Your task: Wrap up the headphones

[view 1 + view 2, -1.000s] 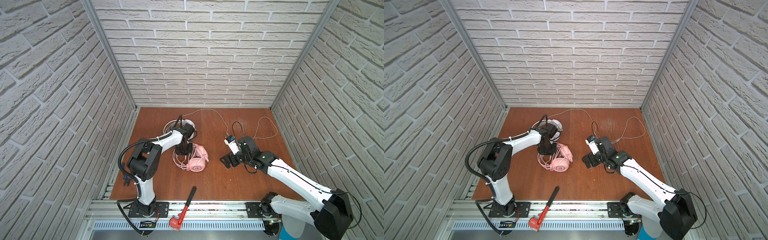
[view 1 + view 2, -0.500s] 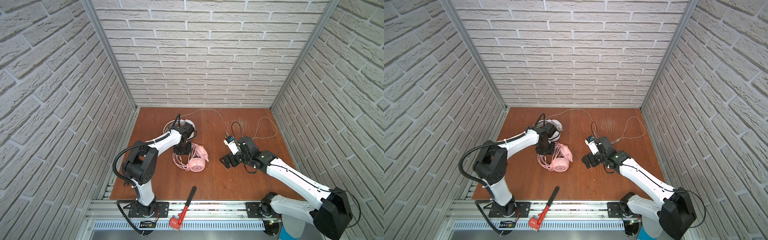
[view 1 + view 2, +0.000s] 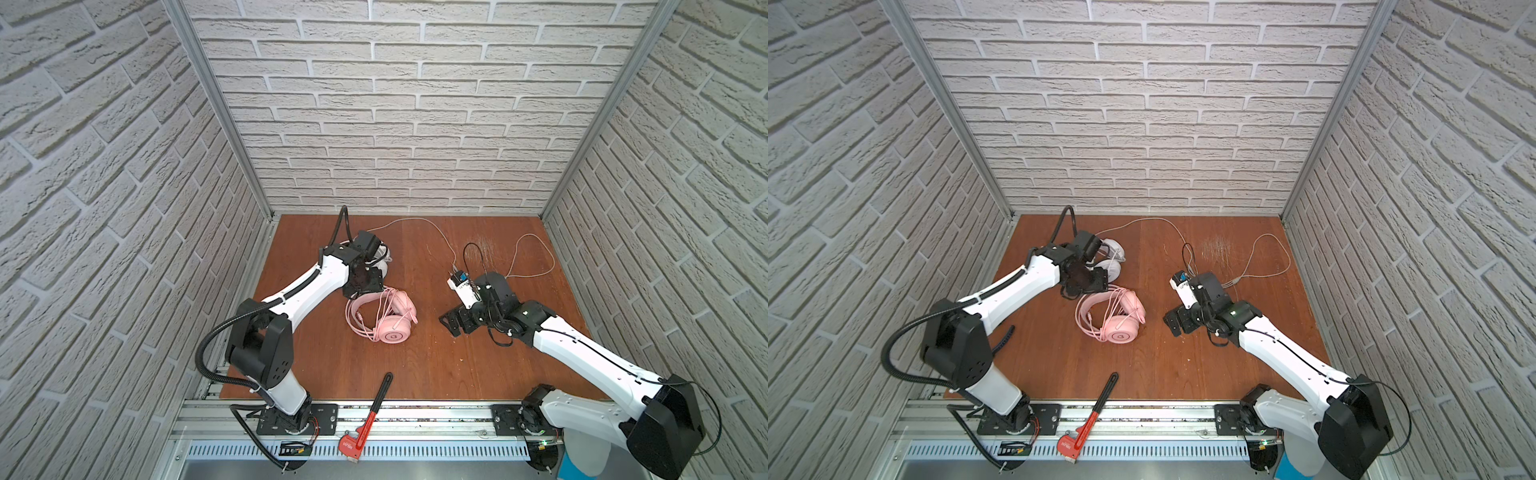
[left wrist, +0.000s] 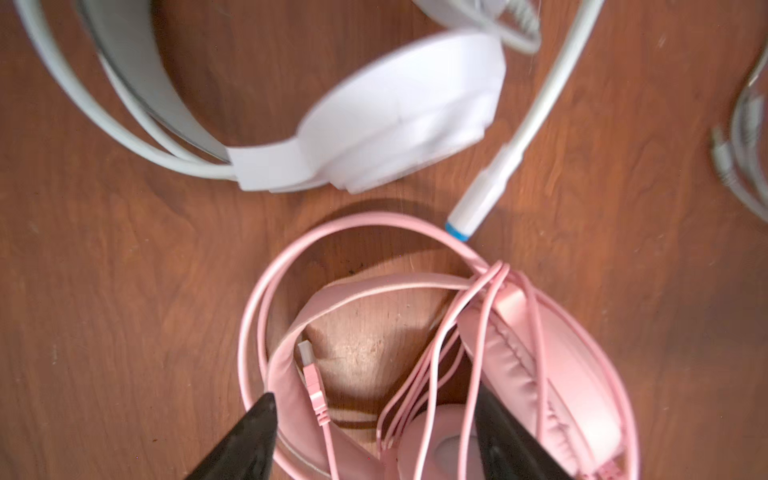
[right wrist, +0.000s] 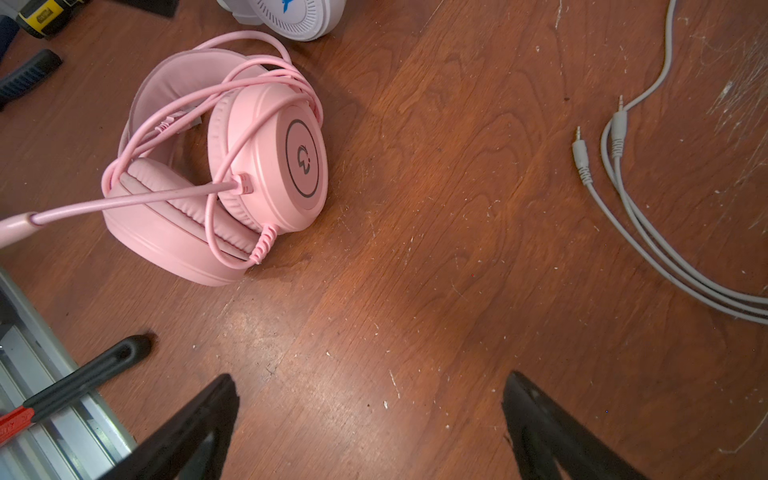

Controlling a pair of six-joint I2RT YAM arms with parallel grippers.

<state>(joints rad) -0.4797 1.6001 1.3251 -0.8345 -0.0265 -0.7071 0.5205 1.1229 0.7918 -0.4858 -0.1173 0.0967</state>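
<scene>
USB plug (image 4: 311, 374) in left wrist view, jacks (image 5: 582, 160) in right wrist view

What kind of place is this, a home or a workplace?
Most likely a robot test cell, not a home: white brick-pattern wall panels in aluminium corner posts close in a brown wooden tabletop, and two white-and-black robot arms are bolted to a metal rail at its front edge.

No actual text can be read, tbh; only a dark ringed logo (image 5: 303, 160) is printed on the all-pink over-ear headset (image 5: 249, 166).
</scene>
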